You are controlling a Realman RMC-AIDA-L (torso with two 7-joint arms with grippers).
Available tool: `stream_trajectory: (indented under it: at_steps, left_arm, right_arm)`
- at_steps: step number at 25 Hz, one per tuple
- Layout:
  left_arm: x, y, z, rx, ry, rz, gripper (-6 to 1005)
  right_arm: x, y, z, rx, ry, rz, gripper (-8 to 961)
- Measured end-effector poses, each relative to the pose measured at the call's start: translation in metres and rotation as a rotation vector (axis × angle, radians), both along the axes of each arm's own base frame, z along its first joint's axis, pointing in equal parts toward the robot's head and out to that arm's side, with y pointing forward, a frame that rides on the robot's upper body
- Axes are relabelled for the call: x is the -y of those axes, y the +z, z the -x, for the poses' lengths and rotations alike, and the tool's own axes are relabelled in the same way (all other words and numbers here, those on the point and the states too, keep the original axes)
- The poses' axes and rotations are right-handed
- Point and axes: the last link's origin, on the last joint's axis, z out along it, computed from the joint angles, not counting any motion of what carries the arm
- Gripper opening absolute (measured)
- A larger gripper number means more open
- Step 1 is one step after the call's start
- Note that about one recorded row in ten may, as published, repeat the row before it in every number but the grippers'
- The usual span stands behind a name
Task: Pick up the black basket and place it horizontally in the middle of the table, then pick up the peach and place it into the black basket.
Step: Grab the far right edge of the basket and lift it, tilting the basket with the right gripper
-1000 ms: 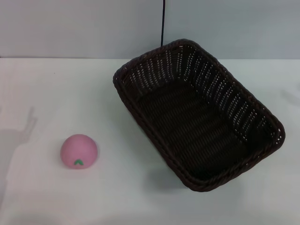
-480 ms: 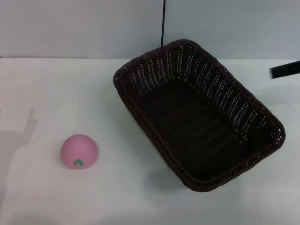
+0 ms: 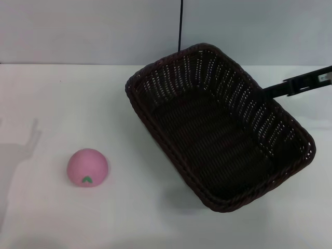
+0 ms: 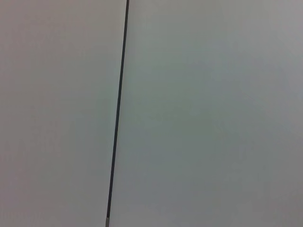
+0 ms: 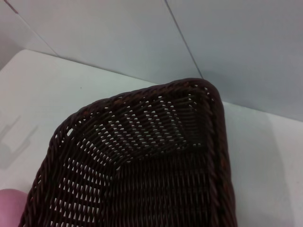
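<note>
One black basket (image 3: 220,127) and one peach (image 3: 87,167) on the table (image 3: 78,104); right gripper (image 3: 264,93) at its rim, jaws' state unclear.

Thin black seam in pale wall (image 3: 78,31)

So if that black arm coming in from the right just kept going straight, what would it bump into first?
Most likely the black basket. The right gripper points leftward with its tip over the basket's right-hand rim, so it would pass over the hollow toward the opposite wall. Its height above the rim is unclear, so it might skim over. The peach lies well off that line.
</note>
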Motion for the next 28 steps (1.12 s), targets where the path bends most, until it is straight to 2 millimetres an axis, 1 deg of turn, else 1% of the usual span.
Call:
stream_trajectory:
  at_steps: [7,11,19,24,26,27,28]
  left_arm:
    - [0.000,0.001,0.001,-0.001,0.001,-0.003,807]
    - [0.000,0.002,0.001,-0.005,0.002,-0.005,804]
    - [0.003,0.003,0.002,-0.005,0.006,-0.009,800]
    - [0.003,0.003,0.002,-0.005,0.004,-0.010,798]
    - [0.003,0.003,0.002,-0.005,0.004,-0.011,796]
    - [0.003,0.003,0.002,-0.005,0.004,-0.011,796]
    - [0.004,0.003,0.002,-0.005,0.005,-0.013,795]
  right_arm:
    - [-0.005,-0.030,-0.003,0.018,-0.022,0.031,573]
    - [-0.005,-0.033,-0.003,0.023,-0.033,0.028,545]
    - [-0.005,-0.031,-0.004,0.029,-0.038,0.030,488]
    - [-0.006,-0.026,-0.001,0.048,-0.008,0.015,253]
    - [-0.006,-0.023,0.004,0.072,0.028,0.008,232]
    - [-0.006,-0.019,0.011,0.101,0.081,0.012,222]
    - [-0.006,-0.019,0.011,0.101,0.081,0.012,212]
